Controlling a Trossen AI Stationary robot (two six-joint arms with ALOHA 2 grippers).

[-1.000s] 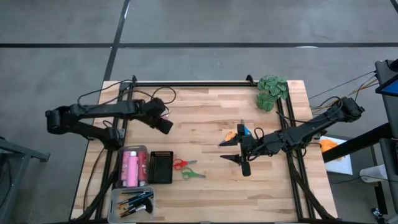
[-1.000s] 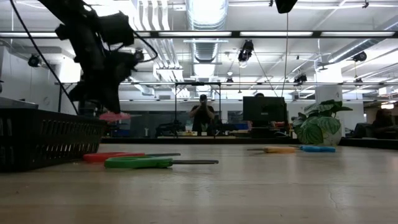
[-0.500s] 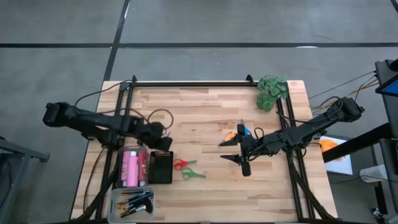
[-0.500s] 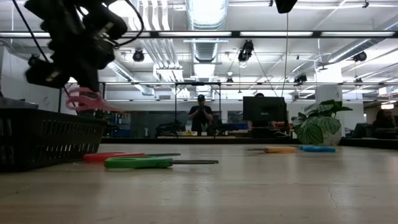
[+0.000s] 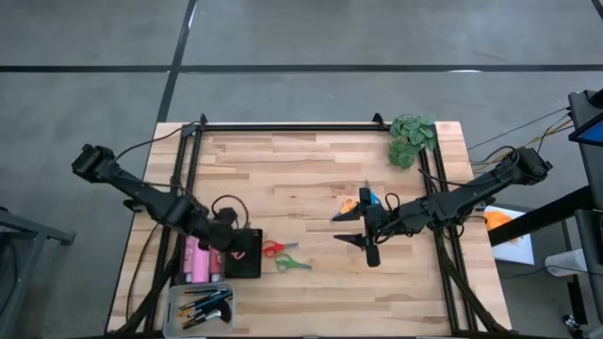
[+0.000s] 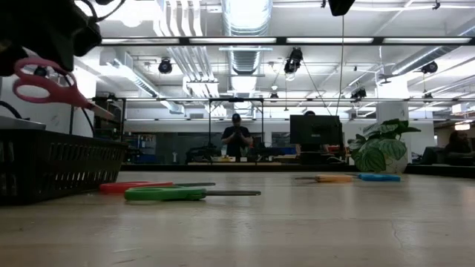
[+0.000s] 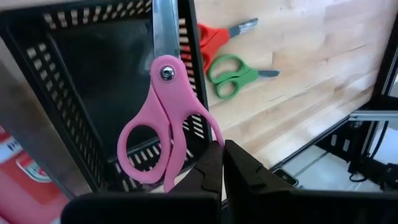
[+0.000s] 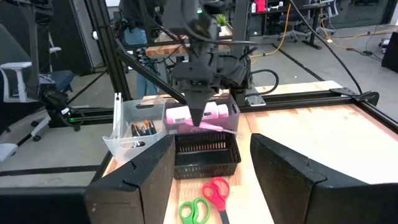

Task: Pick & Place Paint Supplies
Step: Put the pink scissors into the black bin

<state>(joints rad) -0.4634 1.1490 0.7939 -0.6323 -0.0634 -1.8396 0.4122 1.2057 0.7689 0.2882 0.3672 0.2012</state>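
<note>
My left gripper (image 5: pixel 238 243) is shut on pink-handled scissors (image 7: pixel 163 127) just above the black mesh basket (image 5: pixel 247 259) near the table's front left. The low view shows the scissors (image 6: pixel 46 81) in the air over the basket (image 6: pixel 63 169). Red scissors (image 5: pixel 273 249) and green scissors (image 5: pixel 293 264) lie flat on the table right of the basket. Orange scissors (image 5: pixel 350 203) and blue scissors (image 5: pixel 370 196) lie by my right gripper (image 5: pixel 347 229), which stands open in the air at mid-right, with nothing between its fingers. My left gripper pinches the outer rim of one pink handle loop (image 7: pixel 211 138) between its two fingers (image 7: pixel 208 167). The fingers slant down from the table's left side. The scissors are lifted clear above the basket, lying almost level, blades (image 6: pixel 100 111) pointing away from the gripper.
A clear bin with pink and red bottles (image 5: pixel 198 258) stands left of the basket, and a clear bin of brushes (image 5: pixel 203 306) sits at the front edge. A green leafy clump (image 5: pixel 413 137) lies at the far right corner. Black rails (image 5: pixel 283 126) frame the table.
My left gripper has swung from the table's left middle toward the near edge, carrying the pink scissors, and now hangs over the black basket. Its wrist has rolled, turning the scissors about. It has stayed shut.
</note>
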